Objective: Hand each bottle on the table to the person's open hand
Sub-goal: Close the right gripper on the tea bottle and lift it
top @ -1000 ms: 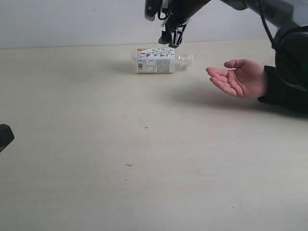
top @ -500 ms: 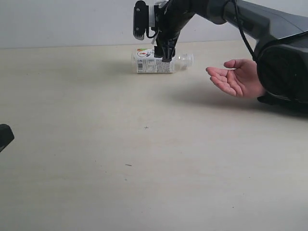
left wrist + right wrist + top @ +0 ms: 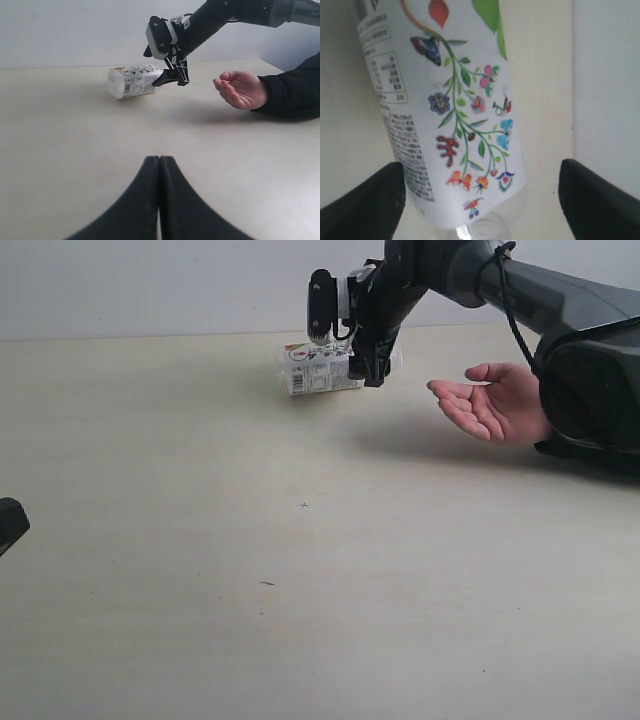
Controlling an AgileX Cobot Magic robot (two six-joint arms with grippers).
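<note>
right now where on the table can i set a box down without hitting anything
The whole near and middle table is bare, bordered by the left robot hand at the left edge and the bottle at the far side. Crowded: the far right, where the right robot hand straddles the bottle beside the person's open hand.

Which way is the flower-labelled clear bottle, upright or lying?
On its side: the clear plastic bottle runs lengthwise along the beige table.
</note>
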